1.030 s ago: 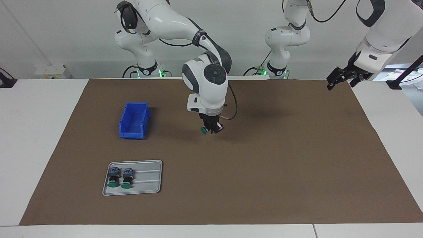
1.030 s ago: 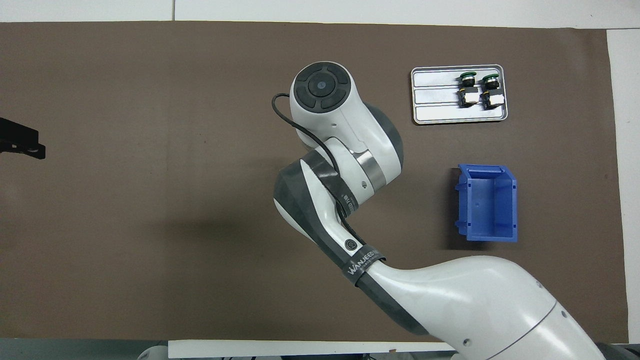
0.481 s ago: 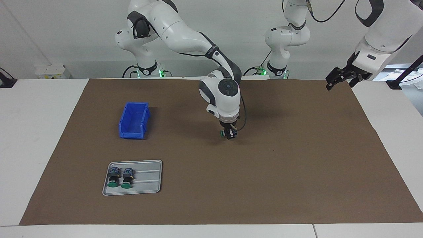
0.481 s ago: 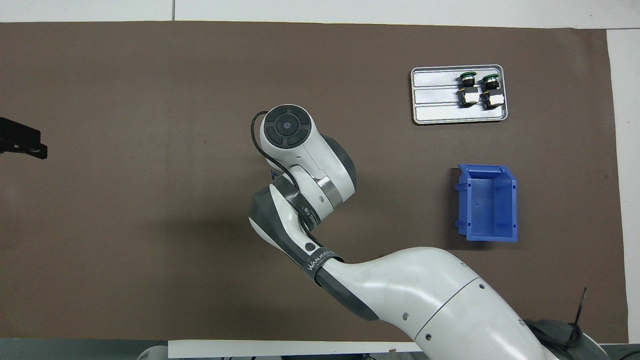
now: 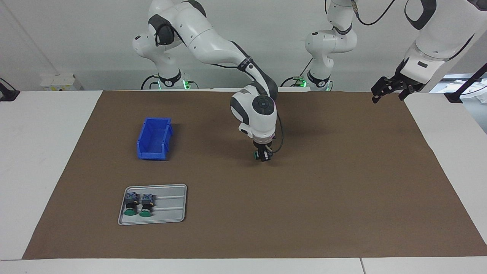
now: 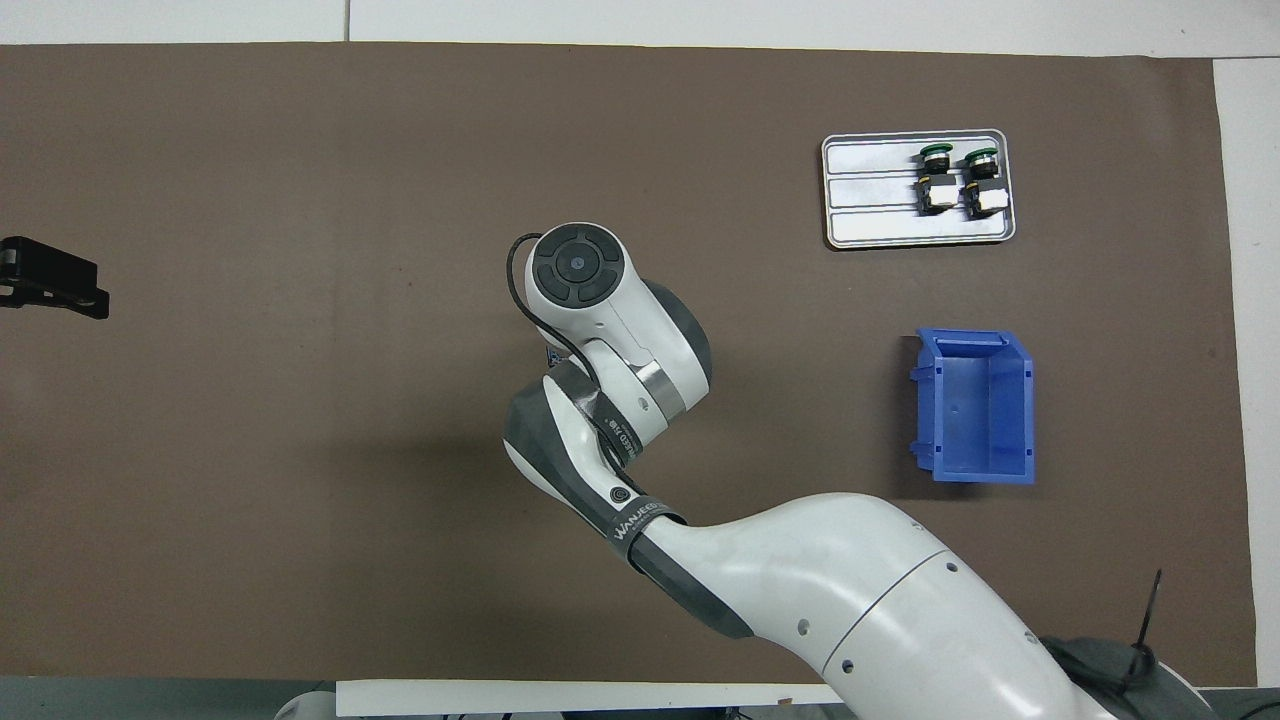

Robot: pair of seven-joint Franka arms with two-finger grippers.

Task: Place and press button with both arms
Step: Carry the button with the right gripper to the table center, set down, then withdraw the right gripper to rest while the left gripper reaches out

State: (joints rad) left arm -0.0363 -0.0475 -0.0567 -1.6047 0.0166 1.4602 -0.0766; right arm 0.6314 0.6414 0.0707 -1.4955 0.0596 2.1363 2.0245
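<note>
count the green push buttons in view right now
3. Two lie side by side in the metal tray: one button, another. The third button is in the right gripper, being set down on the mat's middle. None seem hidden in the facing view.

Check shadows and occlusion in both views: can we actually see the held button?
Facing view: soft shadow on the brown mat under the right gripper, which is setting the button down on the mat, green cap visible. Overhead view: the right arm's wrist covers gripper and button; the left gripper shows only at the frame edge.
</note>
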